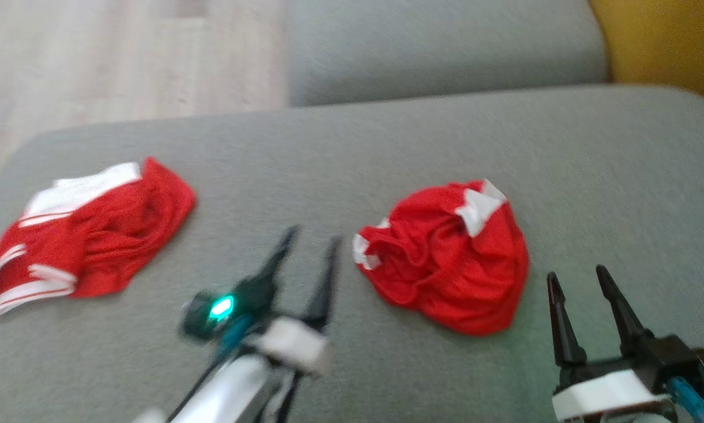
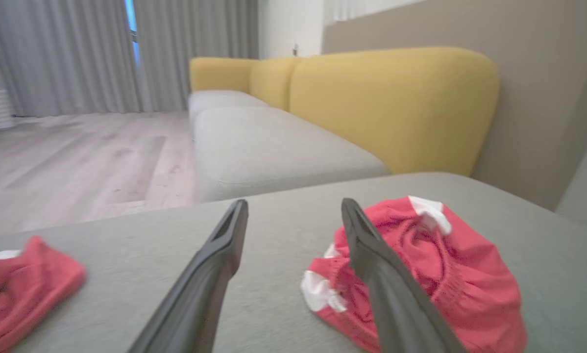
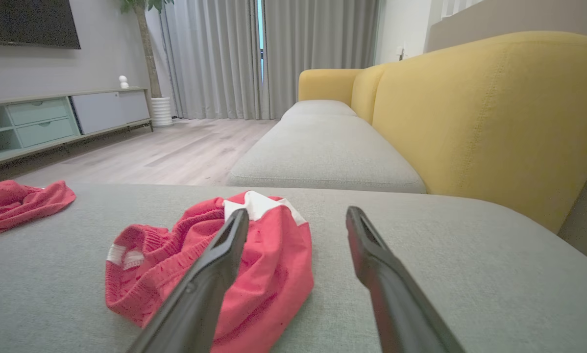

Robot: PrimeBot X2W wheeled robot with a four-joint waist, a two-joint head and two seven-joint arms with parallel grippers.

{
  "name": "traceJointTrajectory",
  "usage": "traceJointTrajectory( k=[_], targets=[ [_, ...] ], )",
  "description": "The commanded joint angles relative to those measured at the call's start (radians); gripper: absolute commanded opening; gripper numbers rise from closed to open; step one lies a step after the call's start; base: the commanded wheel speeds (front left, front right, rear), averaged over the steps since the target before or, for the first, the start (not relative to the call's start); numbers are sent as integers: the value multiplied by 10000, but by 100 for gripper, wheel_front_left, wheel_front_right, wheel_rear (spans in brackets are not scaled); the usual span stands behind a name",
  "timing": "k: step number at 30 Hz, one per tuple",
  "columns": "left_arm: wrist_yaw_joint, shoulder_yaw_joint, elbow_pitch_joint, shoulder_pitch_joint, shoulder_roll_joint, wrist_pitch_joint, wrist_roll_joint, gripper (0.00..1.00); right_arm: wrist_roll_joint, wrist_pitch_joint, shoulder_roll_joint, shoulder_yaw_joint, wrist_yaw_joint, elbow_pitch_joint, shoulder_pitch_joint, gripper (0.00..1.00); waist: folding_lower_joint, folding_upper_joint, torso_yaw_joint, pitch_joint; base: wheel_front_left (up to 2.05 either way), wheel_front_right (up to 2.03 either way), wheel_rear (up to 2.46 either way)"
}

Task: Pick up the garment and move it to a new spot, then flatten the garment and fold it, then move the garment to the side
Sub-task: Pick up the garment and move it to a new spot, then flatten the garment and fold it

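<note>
Loosely crumpled garment (image 1: 446,258) on sofa (image 1: 593,153)

Living room: sofa (image 3: 470,113), curtains (image 3: 215,59), TV (image 3: 26,22).

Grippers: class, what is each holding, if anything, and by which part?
Nothing. The left gripper and right gripper both stand open, empty; the crumpled red garment lies loose between them.

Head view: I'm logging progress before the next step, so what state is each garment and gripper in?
Centre red garment, crumpled in a heap, not held.
Left red garment, rumpled, lying loose on the cushion, not held.
Left gripper, open, empty.
Right gripper, open, empty.
</note>
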Motion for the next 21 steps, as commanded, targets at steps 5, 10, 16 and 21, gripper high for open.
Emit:
traceJointTrajectory(
  k=[5,10,16,21],
  targets=[
    [646,2331,-2494,2304,788,-113,817,100,206,4,-51,-75,-9,-460,170,100,2,-1,773,-817,0,0,0],
    [473,3603,-3666,4092,665,-113,1574,100,354,4,-51,-234,-9,-543,598,100,2,-1,797,-988,0,0,0],
    [-310,3836,-3641,5042,147,-113,2242,100,379,4,-51,-160,-9,-442,955,100,2,-1,722,-1068,0,0,0],
    [-711,4202,-3438,5256,-453,-114,2788,100,413,4,-51,-82,-9,-400,994,100,2,-1,642,-1101,0,0,0]
  ],
)
